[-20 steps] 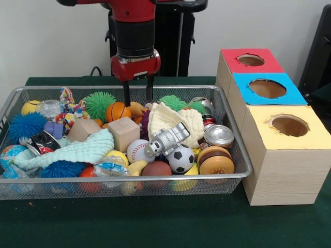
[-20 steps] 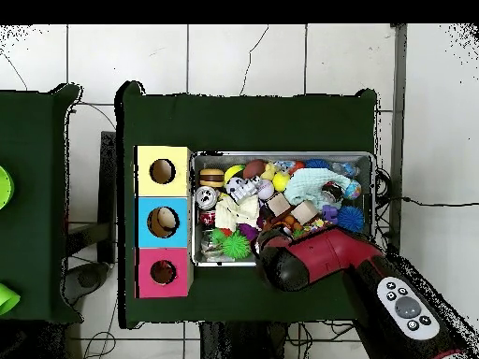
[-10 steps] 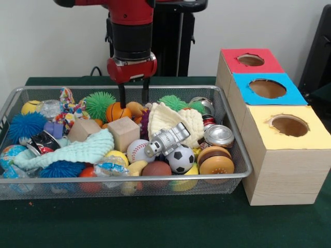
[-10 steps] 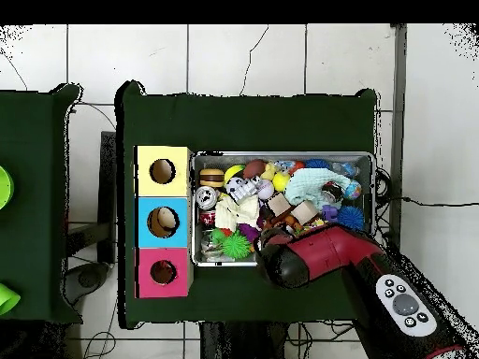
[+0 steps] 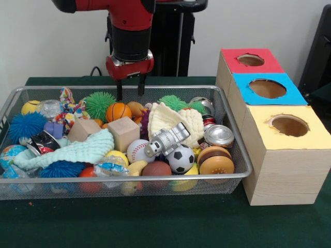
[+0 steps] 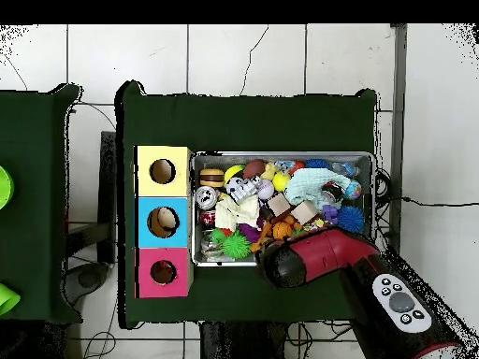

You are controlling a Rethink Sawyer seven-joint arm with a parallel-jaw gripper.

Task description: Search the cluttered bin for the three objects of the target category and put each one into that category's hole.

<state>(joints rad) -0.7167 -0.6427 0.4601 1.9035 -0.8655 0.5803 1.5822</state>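
Gripper risen and shifted left over last second, now above far rim of wire bin; fingers widely parted, empty. Mini basketball sits just below, untouched. Likely no pick made; all three box holes still await objects

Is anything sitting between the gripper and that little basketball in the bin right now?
Nothing visible does. The gripper hangs open and empty above the bin's far side, and the little basketball lies uncovered just below it, beside the green spiky ball.
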